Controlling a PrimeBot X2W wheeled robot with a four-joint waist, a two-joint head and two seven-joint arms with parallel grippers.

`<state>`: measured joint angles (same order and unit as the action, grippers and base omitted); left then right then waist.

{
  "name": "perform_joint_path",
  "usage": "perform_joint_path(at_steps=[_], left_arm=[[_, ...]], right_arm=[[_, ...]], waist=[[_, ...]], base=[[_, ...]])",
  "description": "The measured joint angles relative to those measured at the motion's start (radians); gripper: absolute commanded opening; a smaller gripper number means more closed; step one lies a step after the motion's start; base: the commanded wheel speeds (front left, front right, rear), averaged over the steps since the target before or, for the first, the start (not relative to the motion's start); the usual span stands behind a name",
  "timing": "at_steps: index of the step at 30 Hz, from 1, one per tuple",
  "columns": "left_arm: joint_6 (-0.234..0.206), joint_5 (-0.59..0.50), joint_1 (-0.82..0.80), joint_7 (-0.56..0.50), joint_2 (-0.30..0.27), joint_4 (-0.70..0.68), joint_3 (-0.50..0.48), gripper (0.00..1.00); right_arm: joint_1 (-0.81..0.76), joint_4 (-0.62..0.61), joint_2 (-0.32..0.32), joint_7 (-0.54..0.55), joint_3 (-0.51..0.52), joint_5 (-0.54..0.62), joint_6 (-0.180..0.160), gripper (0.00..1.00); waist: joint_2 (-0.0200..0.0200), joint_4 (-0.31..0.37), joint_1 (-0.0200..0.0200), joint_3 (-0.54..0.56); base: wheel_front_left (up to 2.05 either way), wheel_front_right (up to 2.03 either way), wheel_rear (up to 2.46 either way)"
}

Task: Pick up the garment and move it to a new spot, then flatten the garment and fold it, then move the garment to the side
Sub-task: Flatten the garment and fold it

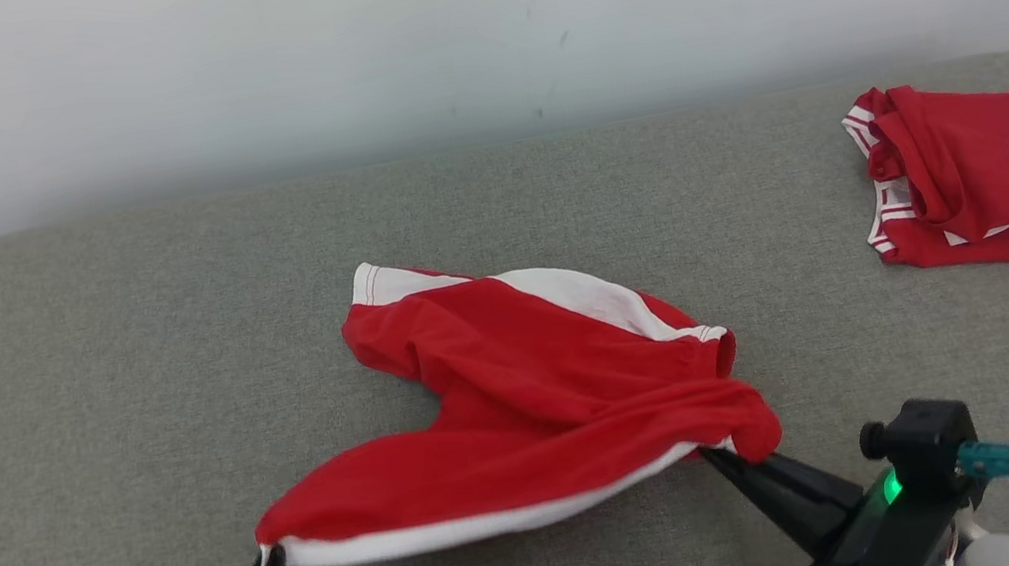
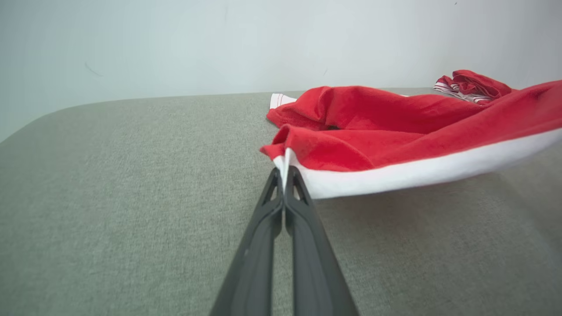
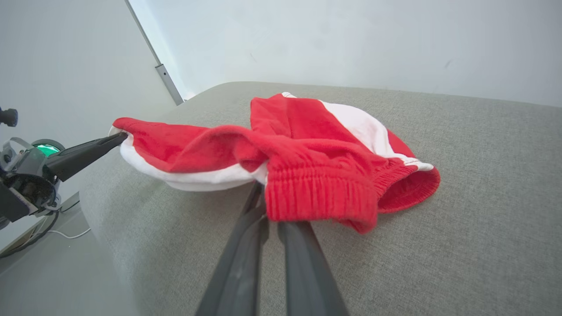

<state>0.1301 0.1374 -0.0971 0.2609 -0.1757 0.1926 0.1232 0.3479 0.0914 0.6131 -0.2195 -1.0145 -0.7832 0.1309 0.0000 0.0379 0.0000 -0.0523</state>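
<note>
The red and white garment (image 1: 532, 390) lies in the middle of the grey cushion (image 1: 76, 391), with its near edge lifted a little. The left gripper (image 1: 269, 555) pinches one corner of the white band, jaws squeezed tight on the cloth. The right gripper (image 1: 717, 460) takes the other end near the stretchy red band. Its tips hide under the cloth, so that pinch looks likely but not sure. Two holds probably keep the edge stretched for carrying. Another red garment (image 1: 994, 175) sits well apart on the right. No words or labels can be read.
</note>
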Motion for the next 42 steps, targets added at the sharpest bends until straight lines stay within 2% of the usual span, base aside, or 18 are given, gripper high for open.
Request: perform_joint_path(at_steps=[4,8,14,19,26,31,35,38,42], left_arm=[[0.0,-0.003,-0.106,-0.01,-0.068,-0.029,0.043,0.0],[0.0,0.024,-0.299,-0.055,-0.149,-0.029,0.108,0.0],[0.0,0.117,-0.637,-0.128,-0.304,0.017,0.222,0.0],[0.0,0.177,-0.94,-0.165,-0.384,0.099,0.34,0.0],[0.0,0.245,-1.34,-0.178,-0.4,0.27,0.427,0.0],[0.0,0.239,-1.56,-0.114,-0.363,0.388,0.437,0.0],[-0.027,0.226,-1.656,-0.063,-0.321,0.453,0.425,0.0],[-0.031,0.224,-1.715,-0.032,-0.3,0.498,0.416,0.0],[-0.02,0.215,-1.725,-0.012,-0.281,0.537,0.442,0.0]], right_arm=[[0.057,-0.039,0.022,0.027,0.022,-0.065,0.0,0.0],[0.169,-0.031,0.016,0.091,0.022,-0.143,0.0,0.0],[0.486,0.021,-0.024,0.137,0.02,-0.212,0.0,0.0],[0.757,0.145,-0.097,0.167,0.023,-0.305,0.0,0.0],[1.116,0.356,-0.197,0.212,0.045,-0.428,0.0,0.0],[1.303,0.518,-0.238,0.162,0.04,-0.4,0.0,0.0],[1.4,0.62,-0.262,0.099,0.009,-0.351,0.0,0.0],[1.46,0.668,-0.271,0.034,-0.016,-0.307,0.0,0.0],[1.467,0.674,-0.274,0.013,-0.044,-0.33,0.0,0.0]], waist=[[0.0,-0.006,0.0,-0.007],[0.0001,-0.008,0.0001,-0.033],[0.0001,0.0,0.0001,-0.109],[0.0001,0.012,0.0003,-0.192],[0.0002,0.031,0.0003,-0.309],[0.0003,0.047,0.0005,-0.37],[0.0002,0.057,0.0003,-0.398],[0.0002,0.062,0.0003,-0.419],[0.0001,0.061,0.0001,-0.454]], base=[[0.0,0.0,0.0],[0.0,0.0,0.0],[0.0,0.0,0.0],[0.0,0.0,0.0],[0.0,0.0,0.0],[0.0,0.0,0.0],[0.0,0.0,0.0],[0.0,0.0,0.0],[0.0,0.0,0.0]])
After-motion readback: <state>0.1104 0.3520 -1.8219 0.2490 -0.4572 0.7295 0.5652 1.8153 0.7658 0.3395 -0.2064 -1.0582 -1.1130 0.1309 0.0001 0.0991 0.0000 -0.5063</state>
